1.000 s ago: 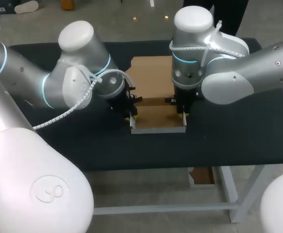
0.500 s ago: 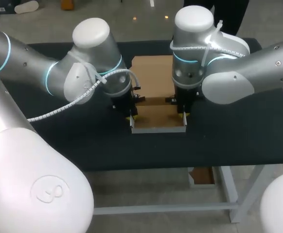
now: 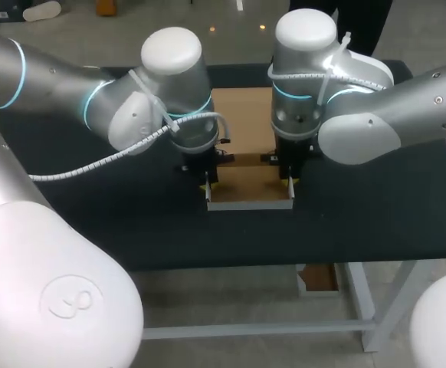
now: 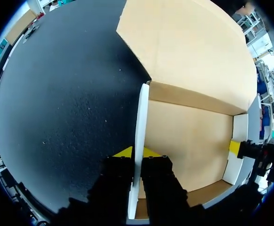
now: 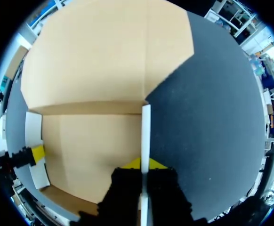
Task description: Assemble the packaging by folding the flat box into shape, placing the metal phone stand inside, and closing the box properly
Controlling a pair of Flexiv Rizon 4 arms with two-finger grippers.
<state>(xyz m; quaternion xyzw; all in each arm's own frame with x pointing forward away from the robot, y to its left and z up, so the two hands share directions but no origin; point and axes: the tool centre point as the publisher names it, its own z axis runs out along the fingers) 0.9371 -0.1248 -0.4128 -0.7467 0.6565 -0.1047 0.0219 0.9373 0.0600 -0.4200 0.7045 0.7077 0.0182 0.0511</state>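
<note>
The half-folded brown cardboard box (image 3: 250, 186) sits on the black table (image 3: 361, 207), its lid flap (image 3: 242, 115) lying flat behind. The left gripper (image 4: 138, 151) pinches the box's upright left side wall (image 4: 141, 117) between narrowed fingers, and the right gripper (image 5: 145, 163) pinches the right side wall (image 5: 146, 127) the same way.

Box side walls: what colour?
White side wall, brown floor; best in the left wrist view, where the left gripper clamps it.
</note>
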